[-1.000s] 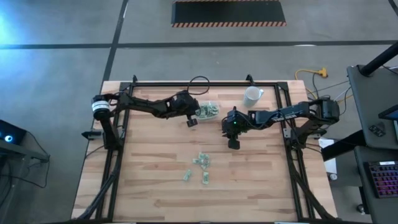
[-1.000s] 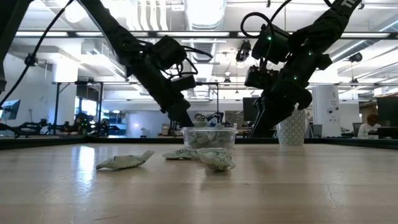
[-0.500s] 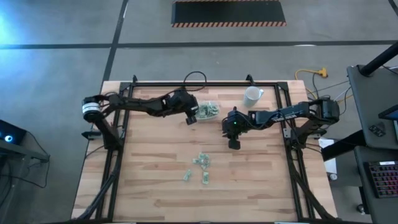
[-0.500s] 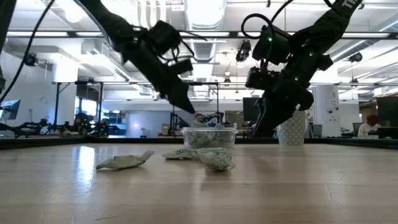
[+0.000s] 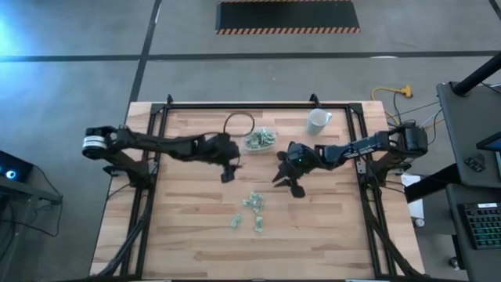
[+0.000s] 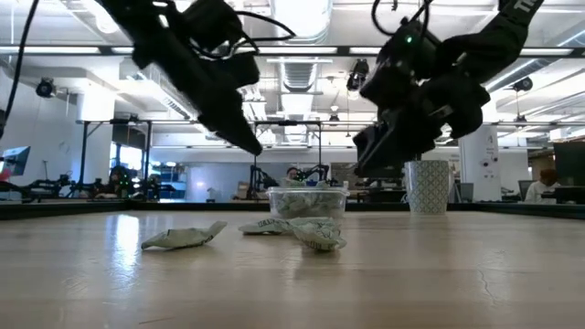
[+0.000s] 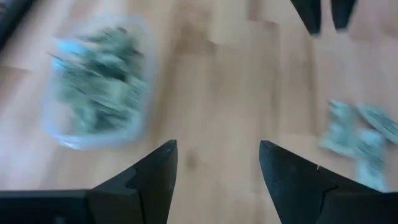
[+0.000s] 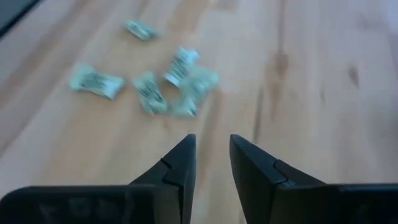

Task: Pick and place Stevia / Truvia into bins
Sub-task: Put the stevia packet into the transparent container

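The clear bin (image 5: 259,139) (image 7: 96,87) sits at the far middle of the table, filled with green and white Stevia packets. Several loose packets (image 5: 252,205) (image 8: 149,81) lie flat on the wood nearer the front. My left gripper (image 5: 228,174) (image 7: 217,155) hovers open, near-left of the bin, with nothing between its fingers. My right gripper (image 5: 288,182) (image 8: 211,149) hangs above the table to the right of the loose packets, pointing toward them. A narrow gap shows between its fingers and nothing is in it.
A white cup (image 5: 317,120) (image 6: 428,187) stands at the far right of the table. A dark metal frame (image 5: 156,157) runs along the table's sides and far edge. Bare wood (image 5: 313,235) lies around the loose packets.
My left gripper has risen from the bin and drawn back toward the table's near edge and a little left. My right gripper has tipped and swung toward the near edge, toward the loose packets. The bin and the loose packets have stayed put.
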Action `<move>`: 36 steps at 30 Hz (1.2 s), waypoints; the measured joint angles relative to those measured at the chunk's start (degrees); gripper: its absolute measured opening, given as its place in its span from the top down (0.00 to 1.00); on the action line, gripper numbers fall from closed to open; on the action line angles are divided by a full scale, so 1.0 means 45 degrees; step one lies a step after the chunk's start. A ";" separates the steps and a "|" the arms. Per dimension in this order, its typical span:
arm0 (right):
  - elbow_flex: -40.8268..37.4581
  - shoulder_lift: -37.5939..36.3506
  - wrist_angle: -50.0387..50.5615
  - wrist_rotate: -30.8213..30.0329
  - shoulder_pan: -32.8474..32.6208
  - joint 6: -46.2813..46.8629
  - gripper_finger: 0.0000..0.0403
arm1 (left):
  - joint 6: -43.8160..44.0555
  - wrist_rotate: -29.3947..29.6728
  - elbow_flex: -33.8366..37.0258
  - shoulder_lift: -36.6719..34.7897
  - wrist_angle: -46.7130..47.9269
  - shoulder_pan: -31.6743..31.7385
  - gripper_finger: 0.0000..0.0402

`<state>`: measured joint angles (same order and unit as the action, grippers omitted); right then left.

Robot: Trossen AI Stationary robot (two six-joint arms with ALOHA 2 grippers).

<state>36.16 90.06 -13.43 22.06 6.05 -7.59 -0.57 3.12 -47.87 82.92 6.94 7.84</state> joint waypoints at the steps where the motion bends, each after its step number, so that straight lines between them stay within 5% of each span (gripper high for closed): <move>1: -0.0018 0.0000 -0.0248 0.0000 -0.0172 -0.0124 0.77 | 0.0238 0.0005 0.0229 -0.0114 -0.0029 -0.0234 0.48; 12: 0.0343 0.1975 -0.3634 -0.0212 -0.1469 -0.0231 0.79 | 0.2399 0.0526 0.2674 -0.0739 -0.2480 -0.2309 0.48; 36: 0.3116 0.5324 -0.1823 -0.0277 -0.1444 0.0338 0.64 | 0.2728 0.1088 0.3128 -0.0914 -0.2509 -0.2770 0.48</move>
<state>50.18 114.02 -21.64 20.82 -0.45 -6.07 11.70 8.01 -33.79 78.81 -4.35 -4.62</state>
